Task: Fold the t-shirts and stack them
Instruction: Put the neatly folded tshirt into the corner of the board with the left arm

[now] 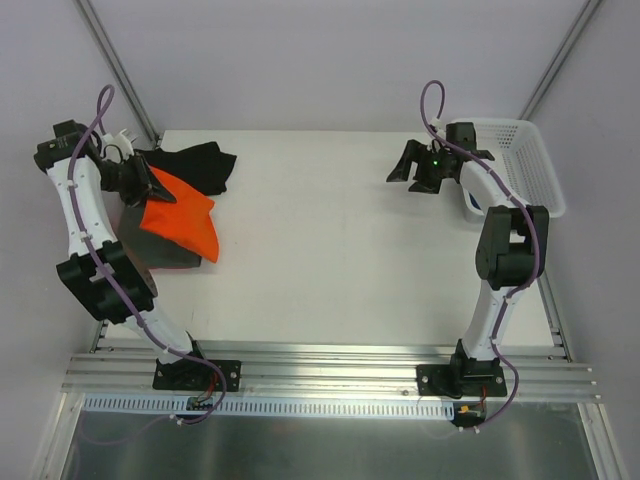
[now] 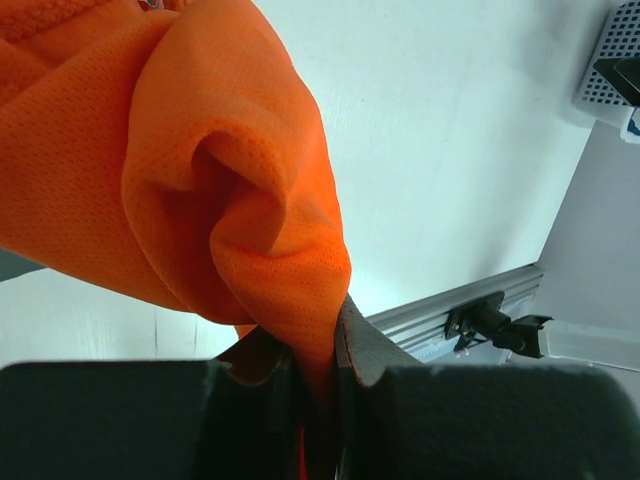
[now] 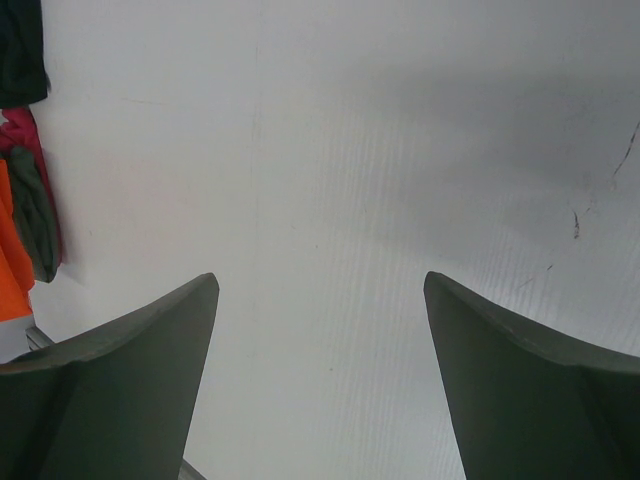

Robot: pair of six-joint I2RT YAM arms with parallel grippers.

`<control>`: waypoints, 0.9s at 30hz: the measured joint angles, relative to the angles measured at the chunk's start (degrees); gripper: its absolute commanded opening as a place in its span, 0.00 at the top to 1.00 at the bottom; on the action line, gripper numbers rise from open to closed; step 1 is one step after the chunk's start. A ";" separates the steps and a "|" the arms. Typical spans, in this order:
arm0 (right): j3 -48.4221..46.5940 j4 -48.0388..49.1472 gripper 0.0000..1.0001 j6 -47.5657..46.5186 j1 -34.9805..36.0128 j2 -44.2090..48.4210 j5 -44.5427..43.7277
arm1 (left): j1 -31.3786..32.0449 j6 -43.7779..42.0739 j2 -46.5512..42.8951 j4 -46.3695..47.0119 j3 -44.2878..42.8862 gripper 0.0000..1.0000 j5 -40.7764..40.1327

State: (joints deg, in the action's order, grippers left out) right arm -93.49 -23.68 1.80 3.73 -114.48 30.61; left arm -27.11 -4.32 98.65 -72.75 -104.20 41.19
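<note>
A bright orange-red t-shirt [image 1: 183,222] hangs bunched at the table's far left, over a dark grey t-shirt [image 1: 152,250]. A black t-shirt [image 1: 200,166] lies crumpled behind them. My left gripper [image 1: 150,182] is shut on a fold of the orange-red t-shirt [image 2: 200,170], pinched between its fingers [image 2: 372,350] and lifted. My right gripper [image 1: 405,166] is open and empty above bare table at the far right; its fingertips [image 3: 200,300] stand wide apart. The cloths show at the left edge of the right wrist view [image 3: 25,200]. No blue t-shirt shows.
A white plastic mesh basket [image 1: 527,160] stands at the table's far right, behind the right arm; its corner shows in the left wrist view [image 2: 612,60]. The aluminium rail [image 1: 330,365] runs along the near edge. The white table [image 1: 330,250] lies between the arms.
</note>
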 measured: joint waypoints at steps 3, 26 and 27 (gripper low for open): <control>0.00 0.55 0.12 0.04 0.37 0.00 0.00 | -1.95 -1.14 -0.04 -1.46 -1.75 1.00 -0.02; 1.22 2.10 0.12 0.07 2.43 -0.02 0.02 | -6.01 -2.54 11.72 -2.51 -6.86 1.00 -10.29; 1.31 2.10 0.12 0.07 2.43 -0.02 0.04 | -6.03 -2.49 11.78 -2.45 -6.93 1.00 -10.84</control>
State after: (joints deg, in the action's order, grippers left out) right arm -92.18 -21.58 1.87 6.15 -114.50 30.65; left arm -33.15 -6.81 110.43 -75.20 -111.13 30.35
